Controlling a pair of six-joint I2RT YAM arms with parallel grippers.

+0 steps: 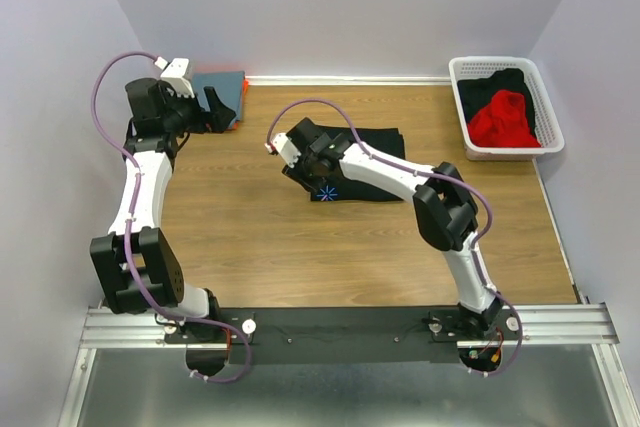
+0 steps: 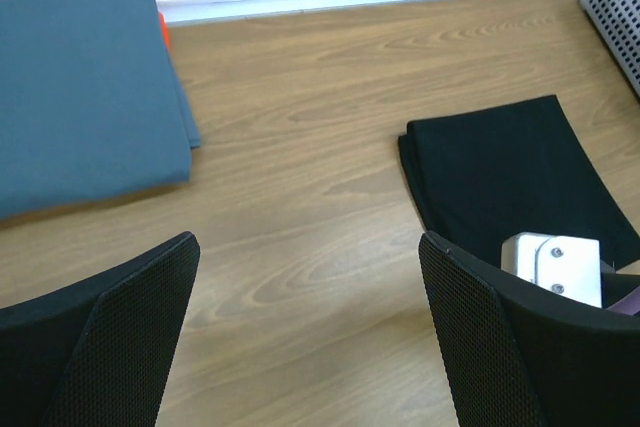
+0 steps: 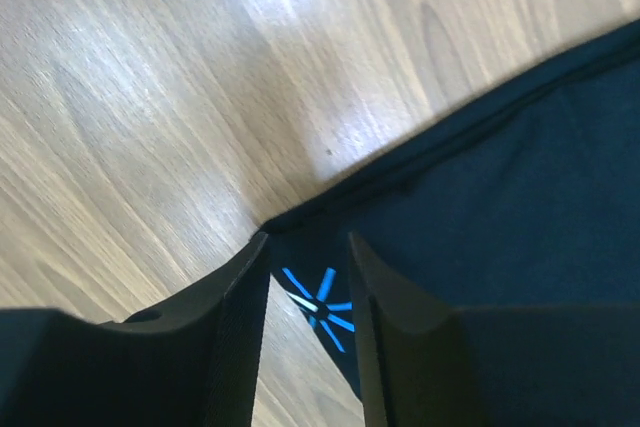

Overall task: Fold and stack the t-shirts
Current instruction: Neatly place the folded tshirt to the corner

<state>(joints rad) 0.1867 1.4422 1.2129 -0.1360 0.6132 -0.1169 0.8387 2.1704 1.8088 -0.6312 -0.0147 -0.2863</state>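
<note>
Desk point(image 1: 260, 237): wood-grain, carrying everything listed. Basket point(image 1: 505, 65): white mesh, far right corner, holding a red shirt point(image 1: 503, 119) on top of a second dark one point(image 1: 495, 82), both unfolded. Black shirt point(image 1: 380, 139): folded flat, middle of the desk towards the far edge, well apart from the basket. Blue shirt point(image 2: 80, 97): folded, far left corner, with an orange sliver point(image 2: 162, 27) showing at its edge beneath. Left fingers point(image 2: 130, 337): spread wide and holding nothing, hanging above bare wood between the blue shirt and the black one. Right fingers point(image 3: 235, 337): narrowed to either side of the black shirt's near left corner, where a small blue star print point(image 3: 318, 305) lies between them; whether they have hold of the cloth cannot be told. Hazards, as judged: a pinch on the top layer alone would peel the fold open on lifting; a lift by this one corner would let the rest droop and skew; fingertips set this low could scrape the wood.
</note>
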